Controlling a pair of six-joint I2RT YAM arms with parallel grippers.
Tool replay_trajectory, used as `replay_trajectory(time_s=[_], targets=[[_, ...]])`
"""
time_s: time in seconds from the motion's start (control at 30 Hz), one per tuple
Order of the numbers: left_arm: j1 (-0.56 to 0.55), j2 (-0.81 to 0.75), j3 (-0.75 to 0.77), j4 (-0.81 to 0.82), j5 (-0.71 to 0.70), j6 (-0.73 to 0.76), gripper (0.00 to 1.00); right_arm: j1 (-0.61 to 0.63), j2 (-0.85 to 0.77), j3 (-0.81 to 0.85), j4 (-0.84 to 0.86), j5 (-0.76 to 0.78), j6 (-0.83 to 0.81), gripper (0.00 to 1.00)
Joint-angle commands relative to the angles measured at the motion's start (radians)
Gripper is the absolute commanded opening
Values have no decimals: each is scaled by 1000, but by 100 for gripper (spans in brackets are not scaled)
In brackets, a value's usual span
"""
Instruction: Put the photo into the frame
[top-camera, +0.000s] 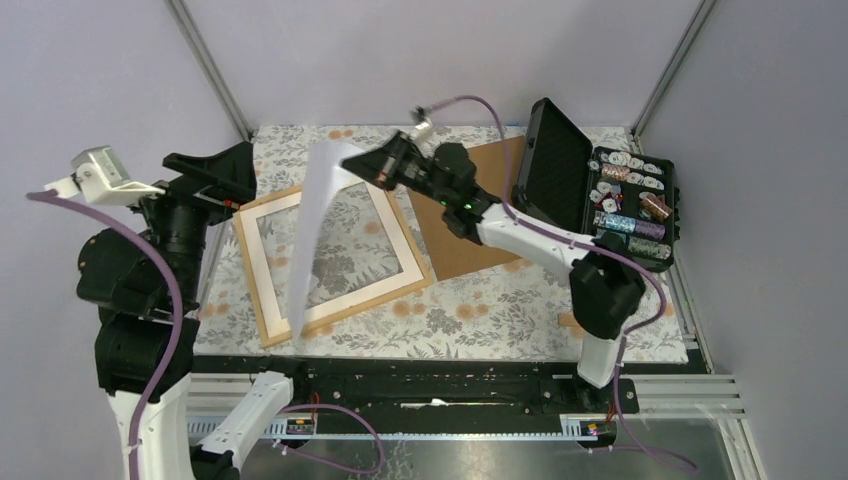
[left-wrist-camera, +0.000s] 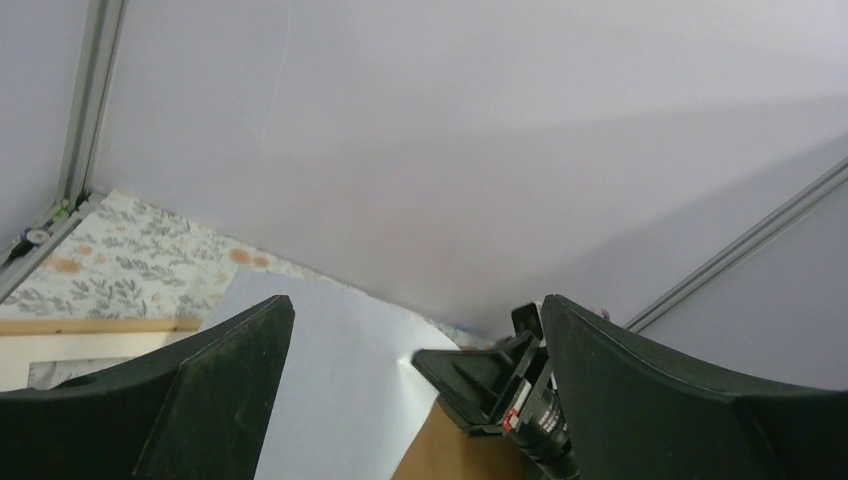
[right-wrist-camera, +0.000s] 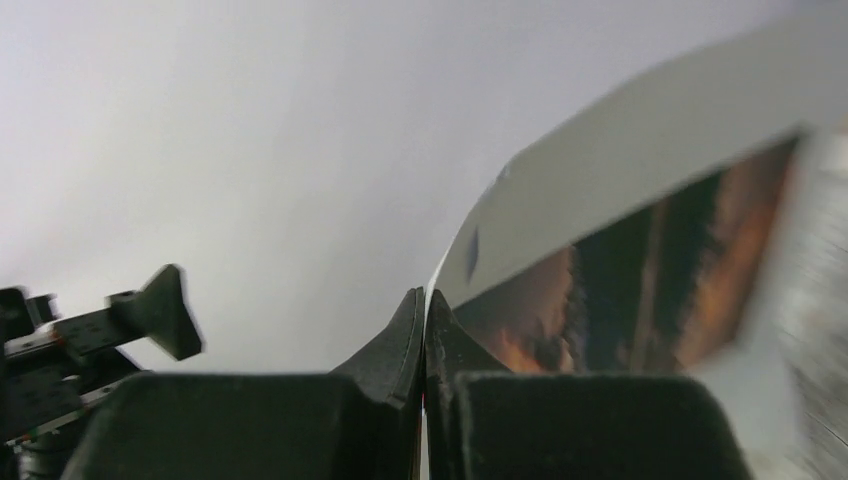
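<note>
My right gripper (top-camera: 362, 164) is shut on the top edge of the photo (top-camera: 318, 225) and holds it up almost on edge over the frame (top-camera: 262, 290). The top view shows the photo's white back; its lower end hangs near the frame's front left rail. In the right wrist view the sunset print (right-wrist-camera: 650, 270) runs off to the right of the pinched fingertips (right-wrist-camera: 425, 310). The light-wood frame lies flat on the patterned cloth, with a cream mat inside it. My left gripper (top-camera: 243, 172) is open and empty, near the frame's far left corner. The left wrist view shows the photo's white back (left-wrist-camera: 340, 390).
A brown backing board (top-camera: 470, 205) lies on the cloth right of the frame, under the right arm. An open black hard case (top-camera: 625, 195) with small rolls stands at the far right. The grey enclosure walls are close behind.
</note>
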Motion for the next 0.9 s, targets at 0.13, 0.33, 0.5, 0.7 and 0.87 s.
replay_trajectory(time_s=[0.13, 0.33, 0.5, 0.7, 0.87], targets=[[2, 28, -131, 80, 108, -22, 99, -142, -350, -641, 87, 97, 128, 0], [2, 69, -191, 88, 174, -35, 99, -200, -419, -815, -83, 158, -19, 0], [2, 67, -265, 100, 223, -49, 99, -200, -505, -872, -318, 269, -132, 0], [2, 74, -385, 142, 284, -69, 99, -202, -524, -975, -314, 209, -197, 13], [2, 100, -439, 168, 323, -95, 99, -215, -367, -931, -156, -36, -329, 41]])
